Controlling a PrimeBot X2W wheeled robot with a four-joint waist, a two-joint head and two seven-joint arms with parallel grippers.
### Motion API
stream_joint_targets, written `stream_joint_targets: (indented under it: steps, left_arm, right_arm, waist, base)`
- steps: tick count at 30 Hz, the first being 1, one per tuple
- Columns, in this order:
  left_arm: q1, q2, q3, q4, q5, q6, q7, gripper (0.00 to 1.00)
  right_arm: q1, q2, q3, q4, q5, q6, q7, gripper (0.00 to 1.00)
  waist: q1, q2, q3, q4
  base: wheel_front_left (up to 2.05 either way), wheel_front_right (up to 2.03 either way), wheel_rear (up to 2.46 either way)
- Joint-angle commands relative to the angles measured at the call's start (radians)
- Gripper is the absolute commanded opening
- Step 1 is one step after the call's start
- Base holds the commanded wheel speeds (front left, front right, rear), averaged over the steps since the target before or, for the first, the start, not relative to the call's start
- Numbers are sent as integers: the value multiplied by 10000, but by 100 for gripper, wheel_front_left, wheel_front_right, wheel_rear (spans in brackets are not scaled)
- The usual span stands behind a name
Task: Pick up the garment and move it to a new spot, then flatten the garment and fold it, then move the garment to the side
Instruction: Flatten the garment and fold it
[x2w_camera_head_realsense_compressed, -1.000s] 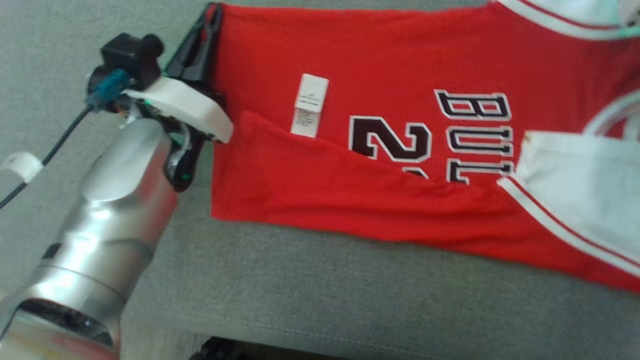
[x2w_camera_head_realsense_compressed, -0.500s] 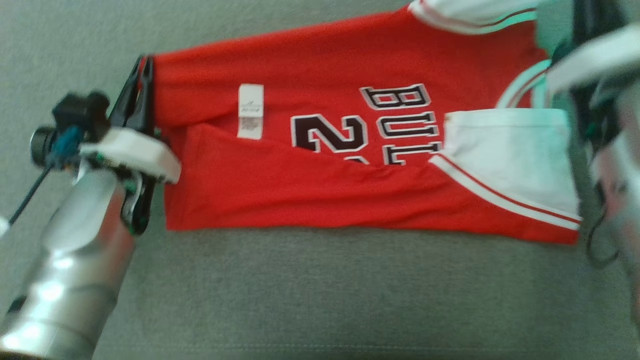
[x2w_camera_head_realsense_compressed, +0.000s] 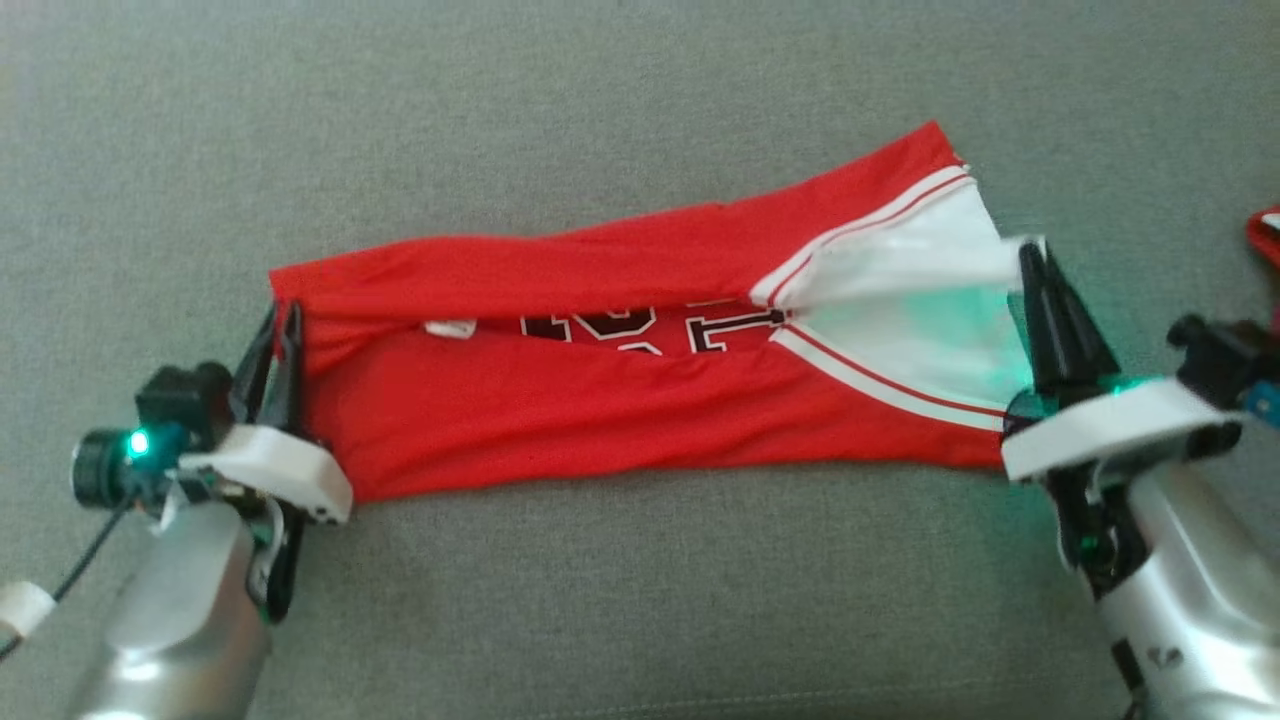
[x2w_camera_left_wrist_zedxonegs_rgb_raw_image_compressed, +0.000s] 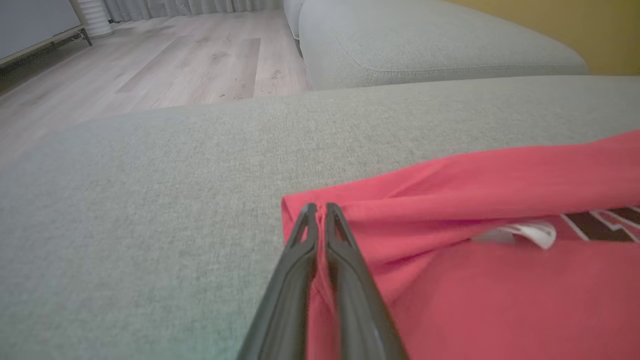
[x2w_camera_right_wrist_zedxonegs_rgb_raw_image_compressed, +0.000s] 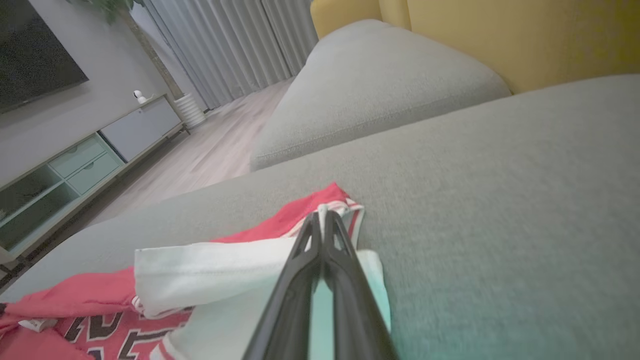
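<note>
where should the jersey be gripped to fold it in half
At its two short ends, coming in from outside each. The jersey lies as a long strip across the cushion, so the far hem corner, pinched by the left hand, and the white shoulder edge, in the right hand, control its whole length.

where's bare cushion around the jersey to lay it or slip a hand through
Bare grey cushion spreads wide on the far side of the jersey, and a broad strip lies between its near edge and the front seam. Crowded: both ends, where the left gripper and right gripper pinch it, plus a red item at far right.
</note>
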Motion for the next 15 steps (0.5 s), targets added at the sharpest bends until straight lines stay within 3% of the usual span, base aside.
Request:
stream_joint_targets:
  steps: [1, 2, 3, 4, 5, 10, 15]
  left_arm:
    - [-52, 239, 459, -114, 135, 4, -94, 27]
    - [25, 191, 527, -50, 206, 56, -94, 48]
    - [106, 151, 585, 18, 295, 122, -94, 99]
    - [194, 95, 626, 93, 376, 177, -94, 100]
    - [282, 47, 672, 138, 465, 243, -94, 100]
    - [930, -193, 1170, -238, 965, 853, -95, 100]
    - [1964, -606, 2284, -1741, 1482, 1603, -95, 100]
  right_arm:
    - [136, 44, 17, -214, 157, -9, -52, 0]
    - [250, 130, -60, -121, 243, -9, -3, 0]
    - [324, 211, -119, -54, 296, -9, 19, 2]
    - [379, 276, -154, -1, 297, -9, 20, 71]
    - [433, 346, -148, 50, 285, -9, 32, 100]
    - [617, 621, -394, 290, 51, -9, -21, 100]
    - [797, 963, -1549, 122, -1540, -9, -102, 100]
  waist:
    - [3, -1, -123, -21]
    - [3, -1, -178, -7]
    - [3, -1, -233, 5]
    - [3, -1, -289, 19]
    - [3, -1, -349, 32]
    - [3, -1, -725, 110]
    - [3, -1, -1209, 192]
  base:
    - [0, 0, 0]
    - [0, 0, 0]
    - [0, 0, 0]
    - [0, 0, 0]
    - [0, 0, 0]
    - [0, 0, 0]
    - [0, 0, 0]
